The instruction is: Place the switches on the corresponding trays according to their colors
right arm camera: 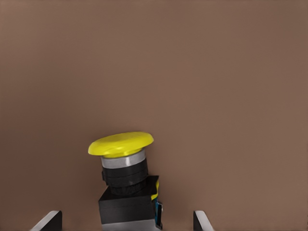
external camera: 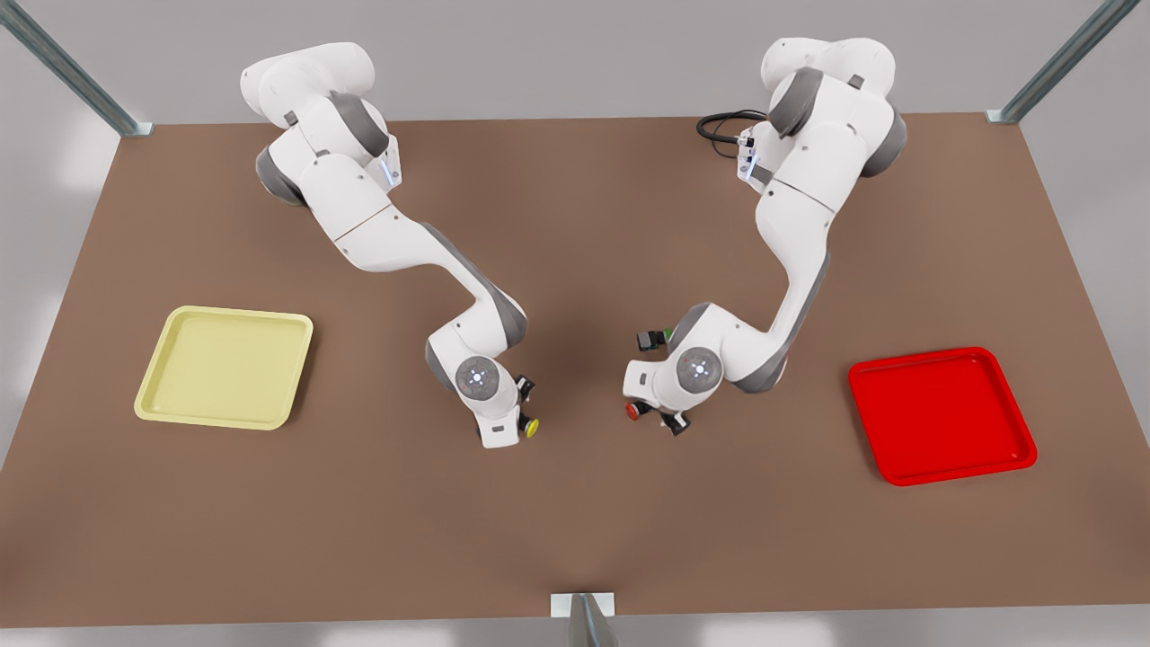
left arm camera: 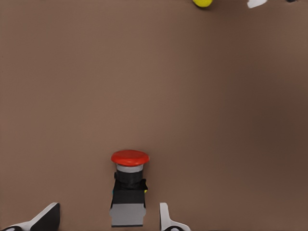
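Low at the centre of the front view we see the red-capped push-button switch (external camera: 634,411) between the spread fingers of the left gripper (external camera: 658,415), and the yellow-capped push-button switch (external camera: 531,428) between the open right gripper (external camera: 525,406); neither seems clamped.

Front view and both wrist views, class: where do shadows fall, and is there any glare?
Front view: soft lighting, a broad dark shadow on the table between the arms, thin shadows along the yellow tray and the red tray, no glare. Left wrist view: faint shading beside the red switch. Right wrist view: the yellow switch has a mild sheen on its cap.
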Available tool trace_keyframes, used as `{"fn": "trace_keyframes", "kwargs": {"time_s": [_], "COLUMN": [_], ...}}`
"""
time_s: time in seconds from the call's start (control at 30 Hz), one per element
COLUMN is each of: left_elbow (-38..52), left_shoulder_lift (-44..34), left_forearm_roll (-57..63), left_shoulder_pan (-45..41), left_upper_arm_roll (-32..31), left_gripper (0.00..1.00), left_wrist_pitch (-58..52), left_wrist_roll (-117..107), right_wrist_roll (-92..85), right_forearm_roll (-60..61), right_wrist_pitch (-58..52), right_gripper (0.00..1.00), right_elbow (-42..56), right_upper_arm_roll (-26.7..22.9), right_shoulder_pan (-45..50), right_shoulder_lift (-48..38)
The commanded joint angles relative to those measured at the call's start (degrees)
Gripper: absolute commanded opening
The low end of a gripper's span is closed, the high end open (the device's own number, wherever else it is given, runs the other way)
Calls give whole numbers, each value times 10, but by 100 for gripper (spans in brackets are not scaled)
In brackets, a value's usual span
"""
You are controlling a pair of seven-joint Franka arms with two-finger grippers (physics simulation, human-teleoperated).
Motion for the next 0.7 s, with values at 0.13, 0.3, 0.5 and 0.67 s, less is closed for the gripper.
{"fn": "trace_keyframes", "kwargs": {"time_s": [0.13,0.3,0.5,0.67], "left_elbow": [-14,-37,-41,-47], "left_shoulder_lift": [-11,-15,-17,-15], "left_forearm_roll": [11,11,11,7], "left_shoulder_pan": [2,-1,-3,-8], "left_upper_arm_roll": [10,21,20,15], "left_gripper": [99,96,89,89], "left_wrist_pitch": [-34,-9,-15,-8], "left_wrist_roll": [20,17,11,8], "right_wrist_roll": [0,-2,0,1], "right_forearm_roll": [0,0,0,3], "right_wrist_pitch": [0,0,-2,-3], "right_gripper": [100,60,44,44], "right_elbow": [1,4,12,12], "right_upper_arm_roll": [0,0,0,0], "right_shoulder_pan": [-1,-1,-1,-1], "right_shoulder_lift": [5,6,12,11]}}
